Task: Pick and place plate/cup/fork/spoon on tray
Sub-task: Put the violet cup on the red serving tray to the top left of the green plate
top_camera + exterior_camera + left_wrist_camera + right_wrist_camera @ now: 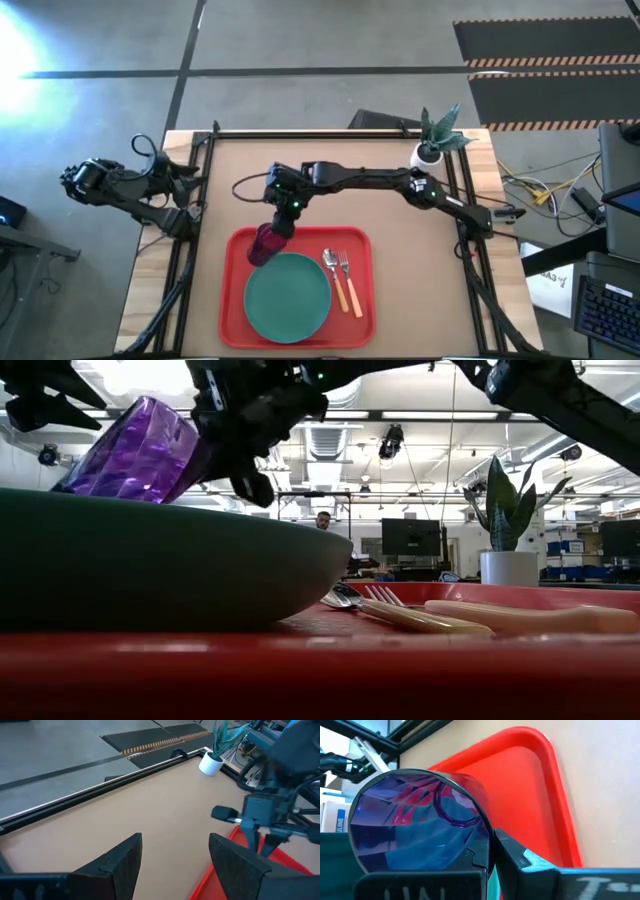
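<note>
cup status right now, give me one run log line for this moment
right tool: shut on cup, tilted over tray far-left corner | plate, spoon, fork: on tray | left tool: open, idle at table's left edge

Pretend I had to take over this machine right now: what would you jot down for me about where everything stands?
Right gripper: shut on the cup, holding it tilted over the tray's far left corner, beside the plate. The cup is held clear of the tray.
Left gripper: open, holding nothing, parked at the table's left edge.
Already on the tray: the plate, and to its right the spoon and the fork, side by side.
Left to do: set the cup down upright on the tray, release it, and pull the right arm back.
</note>
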Robot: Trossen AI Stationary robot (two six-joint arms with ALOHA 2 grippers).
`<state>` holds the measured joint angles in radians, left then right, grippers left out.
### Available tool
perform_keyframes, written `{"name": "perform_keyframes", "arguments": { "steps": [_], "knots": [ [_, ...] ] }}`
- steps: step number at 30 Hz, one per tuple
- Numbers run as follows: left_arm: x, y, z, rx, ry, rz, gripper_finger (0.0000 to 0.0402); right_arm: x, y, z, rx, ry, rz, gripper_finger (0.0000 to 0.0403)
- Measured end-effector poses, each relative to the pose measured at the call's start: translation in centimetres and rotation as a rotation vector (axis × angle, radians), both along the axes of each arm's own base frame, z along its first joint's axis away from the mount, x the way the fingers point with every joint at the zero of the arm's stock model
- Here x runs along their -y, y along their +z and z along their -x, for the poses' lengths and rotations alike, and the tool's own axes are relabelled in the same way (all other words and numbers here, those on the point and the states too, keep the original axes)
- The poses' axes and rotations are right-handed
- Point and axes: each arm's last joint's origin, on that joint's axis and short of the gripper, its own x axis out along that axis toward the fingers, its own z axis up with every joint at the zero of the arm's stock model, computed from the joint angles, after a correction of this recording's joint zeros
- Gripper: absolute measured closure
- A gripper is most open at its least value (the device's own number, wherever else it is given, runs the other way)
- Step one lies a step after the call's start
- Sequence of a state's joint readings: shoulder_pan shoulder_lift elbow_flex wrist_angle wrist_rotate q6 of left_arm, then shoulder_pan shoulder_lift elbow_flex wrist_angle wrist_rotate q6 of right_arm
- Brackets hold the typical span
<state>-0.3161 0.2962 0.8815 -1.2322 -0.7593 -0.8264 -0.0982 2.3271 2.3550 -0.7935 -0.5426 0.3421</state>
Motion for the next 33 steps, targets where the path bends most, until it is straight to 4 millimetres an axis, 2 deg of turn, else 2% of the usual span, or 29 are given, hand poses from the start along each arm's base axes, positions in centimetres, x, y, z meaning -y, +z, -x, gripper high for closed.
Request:
{"name": "perform_keyframes", "arguments": {
  "steps": [2,4,11,17,21,24,28,33],
  "knots": [
    [0.0,-0.1,-0.1,-0.008,-0.001,-0.005,0.0189,0.0,0.1,0.0,0.004,0.003,0.000,0.0394],
    [0.0,-0.3,-0.1,-0.021,-0.002,-0.010,0.0189,-0.1,0.9,0.0,0.047,0.011,0.007,0.0394],
    [0.1,-0.8,-0.3,-0.035,0.001,-0.011,0.0189,-0.2,7.1,1.8,0.227,0.027,0.040,0.0394],
    [0.4,-1.2,-0.9,-0.056,-0.043,0.022,0.0189,-0.3,11.3,3.9,0.327,0.046,0.100,0.0394],
    [1.5,-3.0,-3.6,-0.099,-0.097,0.056,0.0189,0.2,14.8,6.6,0.368,0.010,0.190,0.0394],
    [2.5,-5.1,-6.1,-0.140,-0.144,0.087,0.0189,0.9,16.9,9.0,0.336,-0.078,0.293,0.0394],
    [3.4,-8.3,-8.2,-0.294,-0.152,0.148,0.0202,1.1,19.3,11.8,0.315,-0.156,0.373,0.0394],
    [4.5,-11.4,-10.2,-0.500,-0.188,0.270,0.0240,0.7,22.2,14.8,0.370,-0.177,0.395,0.0394]
  ]
}}
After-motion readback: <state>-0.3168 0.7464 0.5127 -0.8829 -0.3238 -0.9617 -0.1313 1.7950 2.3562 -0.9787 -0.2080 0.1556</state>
